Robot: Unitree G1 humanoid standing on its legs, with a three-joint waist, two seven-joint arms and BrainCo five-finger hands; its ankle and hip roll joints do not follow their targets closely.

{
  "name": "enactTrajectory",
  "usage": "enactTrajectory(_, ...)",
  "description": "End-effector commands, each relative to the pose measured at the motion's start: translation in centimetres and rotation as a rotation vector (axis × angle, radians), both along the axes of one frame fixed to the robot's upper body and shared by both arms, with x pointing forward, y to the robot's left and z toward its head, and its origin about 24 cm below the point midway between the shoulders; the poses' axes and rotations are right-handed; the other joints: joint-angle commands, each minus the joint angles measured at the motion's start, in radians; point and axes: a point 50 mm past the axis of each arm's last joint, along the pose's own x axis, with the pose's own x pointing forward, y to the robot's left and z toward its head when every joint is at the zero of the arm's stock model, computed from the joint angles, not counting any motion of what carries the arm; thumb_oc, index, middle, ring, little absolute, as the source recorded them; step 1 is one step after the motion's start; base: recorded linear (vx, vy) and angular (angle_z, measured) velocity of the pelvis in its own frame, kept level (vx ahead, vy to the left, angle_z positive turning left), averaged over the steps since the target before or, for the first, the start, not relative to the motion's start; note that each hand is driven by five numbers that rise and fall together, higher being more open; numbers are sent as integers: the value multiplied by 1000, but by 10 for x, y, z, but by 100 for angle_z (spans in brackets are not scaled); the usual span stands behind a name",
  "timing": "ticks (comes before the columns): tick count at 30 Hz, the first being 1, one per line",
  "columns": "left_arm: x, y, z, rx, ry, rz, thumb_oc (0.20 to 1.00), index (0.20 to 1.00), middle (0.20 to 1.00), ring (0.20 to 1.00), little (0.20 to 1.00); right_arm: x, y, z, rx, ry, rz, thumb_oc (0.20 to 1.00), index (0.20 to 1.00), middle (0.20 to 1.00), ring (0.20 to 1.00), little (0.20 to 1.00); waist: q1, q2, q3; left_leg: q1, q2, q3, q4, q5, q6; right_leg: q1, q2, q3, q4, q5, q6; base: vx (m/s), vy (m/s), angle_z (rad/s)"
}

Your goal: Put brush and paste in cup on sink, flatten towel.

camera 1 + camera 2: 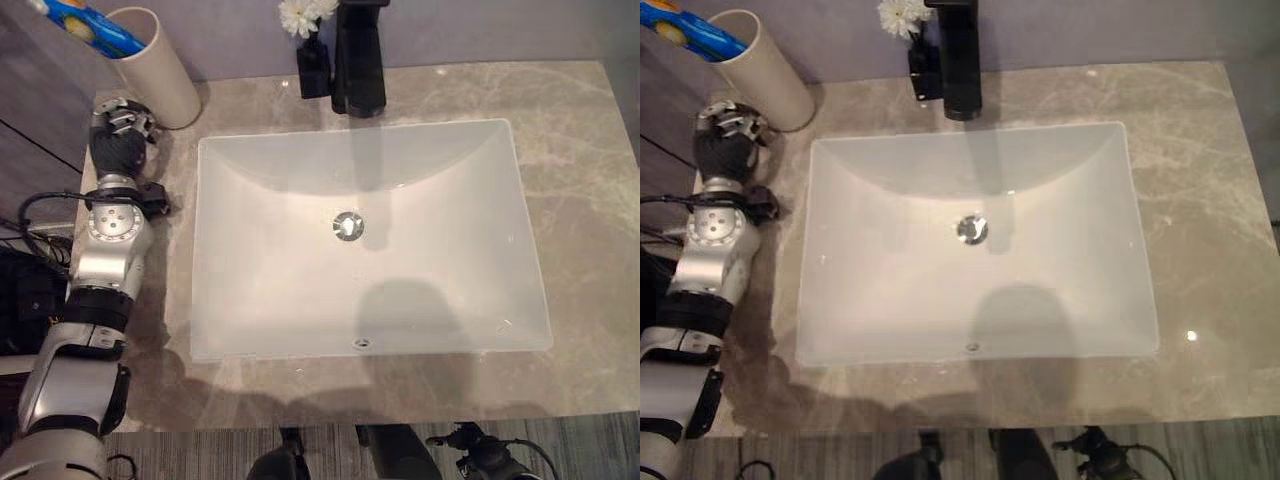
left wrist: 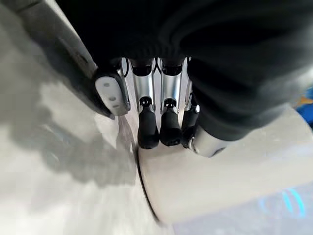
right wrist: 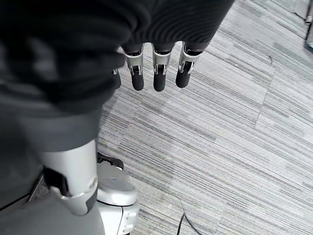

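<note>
Grey marble counter, lilac wall, striped grey carpet.

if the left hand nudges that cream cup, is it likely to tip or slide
Probably tips before it slides: the cup is tall and narrow and already looks tilted. The blue tube sticking out past its rim likely makes it top-heavy. The polished stone counter looks slick, so a low push from the left hand might slide it instead.

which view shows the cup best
The left eye view: the cup stands whole at the counter's back left corner, a blue tube in it. The right eye view crops the tube slightly; the left wrist view shows its wall.
</note>
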Motion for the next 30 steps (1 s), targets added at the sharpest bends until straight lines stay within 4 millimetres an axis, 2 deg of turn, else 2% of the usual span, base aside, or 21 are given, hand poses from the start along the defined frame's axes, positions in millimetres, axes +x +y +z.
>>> enactTrajectory(1, -1, 16, -35, -6, 150, 74, 200, 200, 200, 200, 200, 5, -4, 2, -29, -8, 0, 1000, 1000, 1000, 1000, 1000, -13, 16, 41, 94, -66, 16, 7, 55, 2, 0, 24, -77, 206, -179, 31, 0, 0, 0)
enactTrajectory(8, -5, 34, -38, 8, 182, 151, 200, 200, 200, 200, 200, 5, -5, 3, -19, -19, -18, 1000, 1000, 1000, 1000, 1000, -19, 15, 29, 97, -58, 22, 7, 56, -4, 2, 28, -82, 201, -183, 27, 5, 0, 0)
enactTrajectory(12, -10, 54, -24, 69, 180, 235, 200, 200, 200, 200, 200, 8, -2, 3, -5, -38, -12, 1000, 1000, 1000, 1000, 1000, -30, -1, 27, 88, -50, 35, 7, 66, -12, -7, 41, -80, 195, -175, 29, -6, -10, -3)
enactTrajectory(15, -10, 62, -22, 128, 221, 284, 200, 200, 200, 200, 200, 5, -3, 3, -5, -34, -10, 1000, 1000, 1000, 1000, 1000, -37, -9, 26, 81, -46, 37, 7, 77, -18, -15, 40, -82, 199, -173, 31, -2, -16, -5)
enactTrajectory(23, -3, 51, -6, 207, 189, 254, 200, 200, 200, 200, 200, -3, -6, 2, 5, -37, -47, 1000, 1000, 1000, 1000, 1000, -63, 0, 25, 63, -45, 38, 7, 76, -25, -42, 44, -87, 211, -170, 29, 0, 0, 0)
enactTrajectory(28, 0, 43, -6, 217, 175, 234, 200, 200, 200, 200, 200, -12, -1, -3, 21, -5, -32, 1000, 1000, 1000, 1000, 1000, -68, 0, 21, 64, -43, 47, 7, 64, -25, -45, 50, -81, 208, -168, 31, 0, 0, 0)
enactTrajectory(29, 1, 40, -5, 228, 169, 233, 200, 200, 200, 200, 200, -14, 1, -5, 24, 5, -39, 1000, 1000, 1000, 1000, 1000, -70, -1, 20, 64, -43, 51, 7, 62, -24, -48, 52, -79, 209, -167, 32, -5, 13, -5)
enactTrajectory(30, 6, 20, -4, 282, 146, 183, 200, 200, 200, 200, 200, -21, -1, -7, 12, 30, -57, 1000, 1000, 1000, 1000, 1000, -72, 0, 21, 65, -44, 57, 7, 58, -23, -50, 55, -73, 208, -166, 33, -5, 11, -6)
